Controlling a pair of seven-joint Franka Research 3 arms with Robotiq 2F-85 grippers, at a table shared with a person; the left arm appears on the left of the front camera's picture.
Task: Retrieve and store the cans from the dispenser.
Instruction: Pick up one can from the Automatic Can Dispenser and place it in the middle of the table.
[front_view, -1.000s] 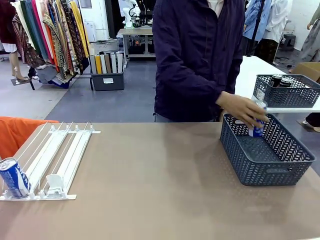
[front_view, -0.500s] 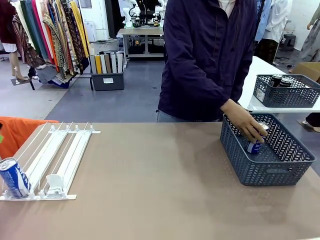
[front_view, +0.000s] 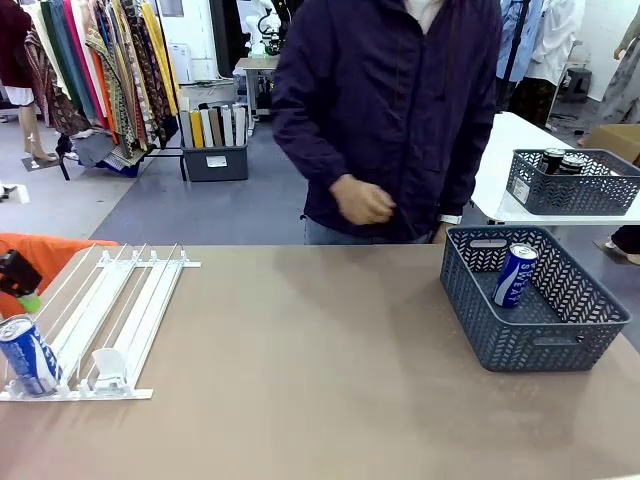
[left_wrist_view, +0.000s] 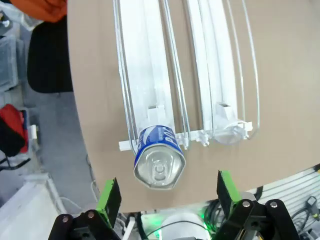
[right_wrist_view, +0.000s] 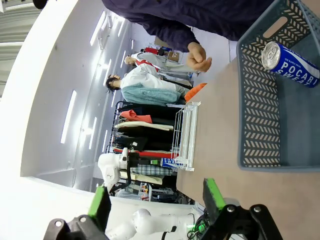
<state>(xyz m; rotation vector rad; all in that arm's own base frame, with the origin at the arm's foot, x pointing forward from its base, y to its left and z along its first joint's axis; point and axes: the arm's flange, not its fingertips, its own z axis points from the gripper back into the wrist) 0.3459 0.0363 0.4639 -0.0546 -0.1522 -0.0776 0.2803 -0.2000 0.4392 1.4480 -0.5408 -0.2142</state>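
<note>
Now the left gripper (left_wrist_view: 167, 197) hovers over the lone can (left_wrist_view: 159, 162), jaws spread wide and empty. That blue-and-white can is parked at the low end of the dispenser's (left_wrist_view: 150, 75) outer lane, right by the table (left_wrist_view: 280, 75) edge. Come down off-centre and a finger could clip the rim, tipping it over the rack's lip and off the table! The right gripper (right_wrist_view: 156, 200), open and empty too, hangs near the basket (right_wrist_view: 260, 125) with one stored can (right_wrist_view: 292, 62) inside.

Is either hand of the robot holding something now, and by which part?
Nothing is held. The left hand is open, not touching the can on the dispenser; the right hand is open too.
</note>
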